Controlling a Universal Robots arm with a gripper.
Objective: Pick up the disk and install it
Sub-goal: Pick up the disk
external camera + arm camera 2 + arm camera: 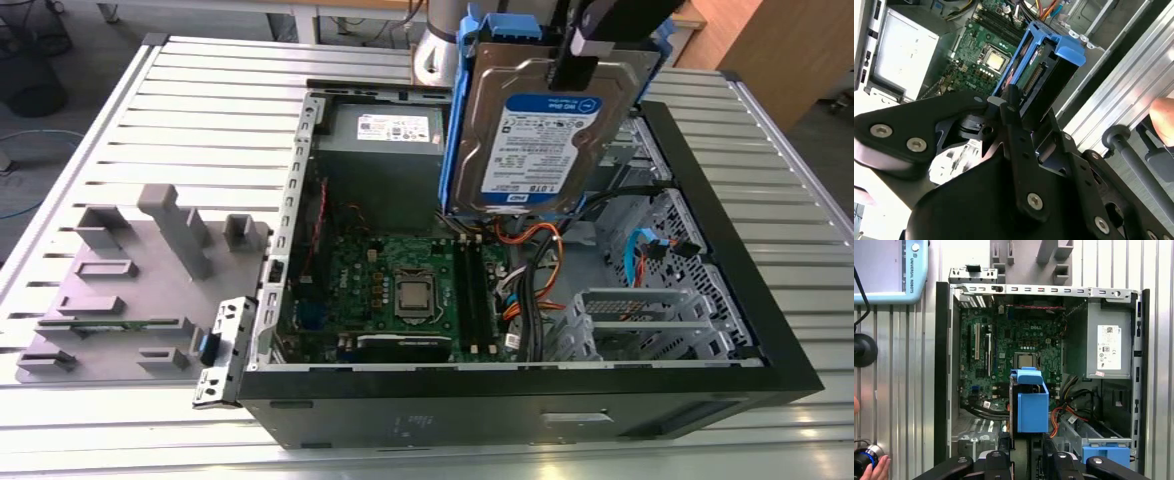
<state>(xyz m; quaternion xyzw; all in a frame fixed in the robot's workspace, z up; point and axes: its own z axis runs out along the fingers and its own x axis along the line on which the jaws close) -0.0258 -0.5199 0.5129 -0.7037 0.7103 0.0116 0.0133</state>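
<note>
Disk (534,135) clamped in jaws above computer case (534,412)

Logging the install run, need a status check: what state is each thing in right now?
gripper: shut on the disk, above the case.
disk: held on edge, clear of the case, not installed.
computer case: on its side, side panel off.
processor: exposed, no cooler.
power supply: seated inside the case.
</note>
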